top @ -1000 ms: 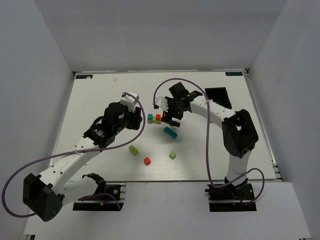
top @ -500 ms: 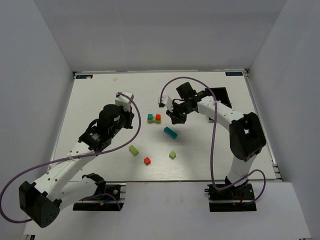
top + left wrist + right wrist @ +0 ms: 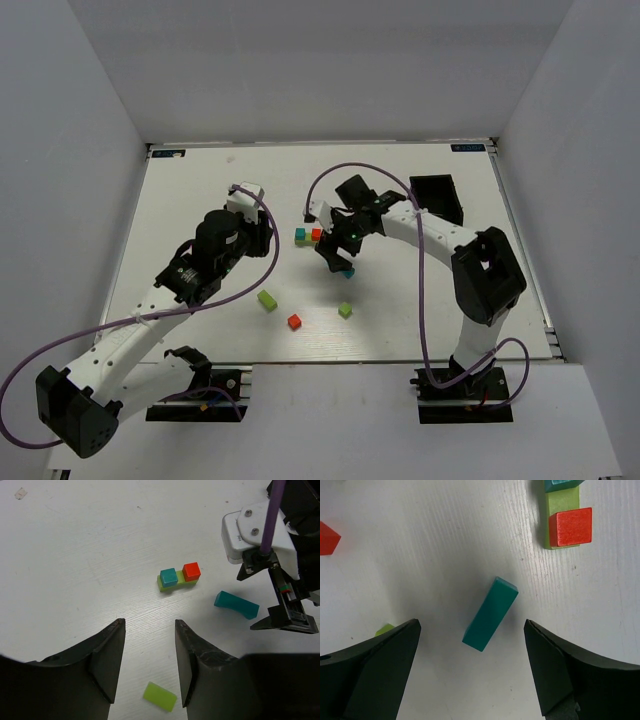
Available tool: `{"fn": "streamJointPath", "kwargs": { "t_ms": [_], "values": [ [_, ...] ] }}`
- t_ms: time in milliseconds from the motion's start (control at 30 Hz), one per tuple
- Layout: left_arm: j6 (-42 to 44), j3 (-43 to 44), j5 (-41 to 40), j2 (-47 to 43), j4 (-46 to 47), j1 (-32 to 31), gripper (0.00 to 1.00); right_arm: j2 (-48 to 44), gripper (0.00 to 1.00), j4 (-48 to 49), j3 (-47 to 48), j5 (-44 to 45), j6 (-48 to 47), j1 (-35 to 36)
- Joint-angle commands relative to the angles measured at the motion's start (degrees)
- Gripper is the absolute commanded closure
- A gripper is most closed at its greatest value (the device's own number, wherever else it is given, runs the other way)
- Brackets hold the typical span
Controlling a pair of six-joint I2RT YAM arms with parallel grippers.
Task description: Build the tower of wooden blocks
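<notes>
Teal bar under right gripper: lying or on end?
Lying: the teal bar rests long side down on the table; the right gripper stands open, not touching it.

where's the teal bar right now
In the right wrist view the teal bar lies flat on the table inside the open right gripper, touching neither finger, just nearer the arms than the green block carrying the red cube.

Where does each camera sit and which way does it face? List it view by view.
Top: above and behind the bases, looking down on the table; left arm and right arm show.
Left wrist: on the left arm, looking forward and down at the red cube; own fingers below.
Right wrist: looking straight down at the teal bar; own fingers either side.
Shared: both wrist views show the teal bar and red cube.
</notes>
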Motion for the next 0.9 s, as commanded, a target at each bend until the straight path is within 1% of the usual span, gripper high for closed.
{"fn": "streamJointPath", "kwargs": {
  "t_ms": [0,200,233,267,300,333,367,433,467,500,533,600,633,700,733,800,867],
  "values": [
    [-0.14,-0.35,-0.80,-1.26,1.32,0.32,0.45,1.15,0.10,2.97,-0.87,5.09,3.59,0.94],
    [-0.14,-0.35,-0.80,-1.26,1.32,0.32,0.45,0.19,0.10,5.34,-1.48,8.78,5.27,0.85],
    [-0.14,-0.35,-0.80,-1.26,1.32,0.32,0.45,-2.34,0.10,6.13,-2.53,9.67,5.09,0.59],
    [-0.14,-0.35,-0.80,-1.26,1.32,0.32,0.45,-3.58,0.10,10.92,-4.45,13.33,4.74,0.50],
    [-0.14,-0.35,-0.80,-1.26,1.32,0.32,0.45,-6.55,0.10,12.79,-5.78,14.06,4.48,0.33],
    [-0.14,-0.35,-0.80,-1.26,1.32,0.32,0.45,-7.89,0.10,14.81,-9.79,14.59,4.48,0.07],
    [-0.14,-0.35,-0.80,-1.26,1.32,0.32,0.45,-10.42,0.10,19.45,-10.79,14.42,5.26,-0.20],
    [0.39,-0.35,-0.80,-1.26,1.32,0.32,0.45,-12.03,0.10,21.41,-12.81,14.07,6.75,-0.55],
    [0.39,-0.35,-0.80,-1.26,1.32,0.32,0.45,-11.59,0.10,20.56,-13.52,12.68,5.98,-0.64],
    [0.39,-0.35,-0.80,-1.26,1.32,0.32,0.45,-10.11,0.13,19.50,-12.92,11.53,5.88,-0.73],
    [0.39,-0.35,-0.80,-1.26,1.32,0.32,0.45,-9.40,0.21,17.58,-11.52,10.04,5.88,-0.64],
    [0.39,-0.35,-0.80,-1.26,1.32,0.32,0.45,-6.85,0.39,14.16,-8.53,8.98,5.88,-0.55],
    [0.39,-0.35,-0.80,-1.26,1.32,0.32,0.45,-6.58,0.52,13.87,-8.25,7.41,6.23,-0.73],
    [0.39,-0.35,-0.80,-1.26,1.32,0.32,0.45,-6.32,0.62,13.69,-8.42,7.04,6.41,-0.20],
    [0.39,-0.35,-0.80,-1.26,1.32,0.32,0.45,-6.14,0.69,13.61,-8.43,6.78,6.50,-0.11],
    [0.39,-0.35,-0.27,-1.26,1.32,0.32,0.45,-4.83,0.69,12.65,-7.81,6.86,7.02,-0.03],
    [0.39,-0.35,-0.27,-1.26,1.32,0.32,0.45,-2.64,0.65,11.50,-6.68,7.30,7.55,0.06]
  ]
}}
